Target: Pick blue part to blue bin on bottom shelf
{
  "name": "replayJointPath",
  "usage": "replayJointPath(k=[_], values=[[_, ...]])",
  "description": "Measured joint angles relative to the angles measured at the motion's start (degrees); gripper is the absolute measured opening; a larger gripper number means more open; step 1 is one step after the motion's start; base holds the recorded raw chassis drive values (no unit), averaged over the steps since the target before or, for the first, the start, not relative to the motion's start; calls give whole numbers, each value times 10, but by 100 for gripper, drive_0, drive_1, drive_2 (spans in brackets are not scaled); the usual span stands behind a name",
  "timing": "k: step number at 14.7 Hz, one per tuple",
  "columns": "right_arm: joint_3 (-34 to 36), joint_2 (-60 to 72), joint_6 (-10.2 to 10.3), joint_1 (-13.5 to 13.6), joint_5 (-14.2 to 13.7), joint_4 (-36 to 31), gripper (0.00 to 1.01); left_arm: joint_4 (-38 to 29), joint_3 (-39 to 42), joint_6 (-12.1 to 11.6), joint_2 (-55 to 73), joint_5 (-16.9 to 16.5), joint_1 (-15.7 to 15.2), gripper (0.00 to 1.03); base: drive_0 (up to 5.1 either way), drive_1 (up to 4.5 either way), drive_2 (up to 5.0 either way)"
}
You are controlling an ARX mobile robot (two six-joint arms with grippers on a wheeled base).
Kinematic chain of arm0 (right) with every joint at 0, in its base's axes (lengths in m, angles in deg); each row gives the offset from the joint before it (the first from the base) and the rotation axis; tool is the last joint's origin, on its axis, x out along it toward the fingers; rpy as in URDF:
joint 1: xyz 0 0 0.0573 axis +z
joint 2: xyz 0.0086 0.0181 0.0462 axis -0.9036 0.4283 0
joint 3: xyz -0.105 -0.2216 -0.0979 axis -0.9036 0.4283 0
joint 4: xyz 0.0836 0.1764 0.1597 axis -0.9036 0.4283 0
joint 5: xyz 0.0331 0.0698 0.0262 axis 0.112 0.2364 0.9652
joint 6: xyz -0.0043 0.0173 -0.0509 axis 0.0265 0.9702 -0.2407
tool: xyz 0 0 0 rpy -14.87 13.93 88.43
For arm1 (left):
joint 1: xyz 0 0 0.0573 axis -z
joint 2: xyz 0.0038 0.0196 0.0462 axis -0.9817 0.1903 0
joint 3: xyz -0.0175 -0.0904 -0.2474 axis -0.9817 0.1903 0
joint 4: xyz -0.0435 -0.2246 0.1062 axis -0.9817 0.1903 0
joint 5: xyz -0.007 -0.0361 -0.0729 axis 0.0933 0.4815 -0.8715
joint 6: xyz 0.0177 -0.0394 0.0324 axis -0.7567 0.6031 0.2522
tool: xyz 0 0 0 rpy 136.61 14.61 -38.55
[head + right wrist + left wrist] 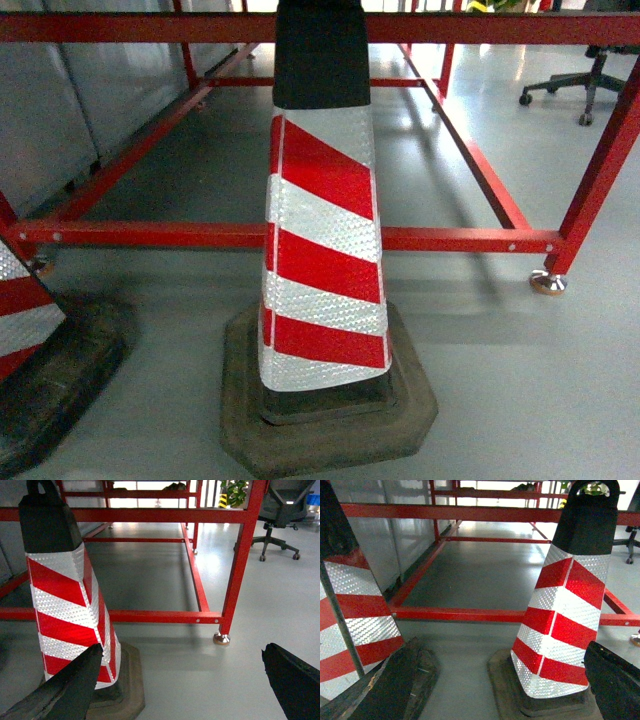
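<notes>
- In my left wrist view the left gripper [495,690] has its two dark fingers [395,685] spread wide at the bottom corners, nothing between them.
- In my right wrist view the right gripper [180,685] is spread the same way, one dark finger [65,690] low on the left, the other low on the right, holding nothing.
- Neither gripper shows in my head view.
- Just ahead of me a red-and-white striped traffic cone [322,250] stands upright on the grey floor [520,380], on a dark rubber base [330,420] with a black top.
- A second cone [20,320] sits beside it at the left edge of my head view, only partly visible; the left wrist view shows both, apart from each other.
- Behind the cones runs a red metal frame [450,240], its low rail horizontal across the view, a post on the right ending in a silver foot [547,283].
- Grey panels [60,100] stand along the frame's far left side.
- Far back on the right I see a black office chair [580,85] on the floor, and the right wrist view shows a green plant [235,490] beyond the frame.
- I cannot find the blue part, the blue bin or the bottom shelf in any of my views.
</notes>
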Motion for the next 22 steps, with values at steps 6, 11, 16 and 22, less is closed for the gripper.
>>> replayJointPath(k=[6,11,16,22], values=[[0,0,0,0,0,0,98,0,0,0,0,0,0,98,0,0,0],[0,0,0,0,0,0,98,0,0,0,0,0,0,98,0,0,0],[0,0,0,0,0,0,98,0,0,0,0,0,0,98,0,0,0],[0,0,-1,0,0,0,98,0,0,-2,0,-1,0,98,0,0,0]])
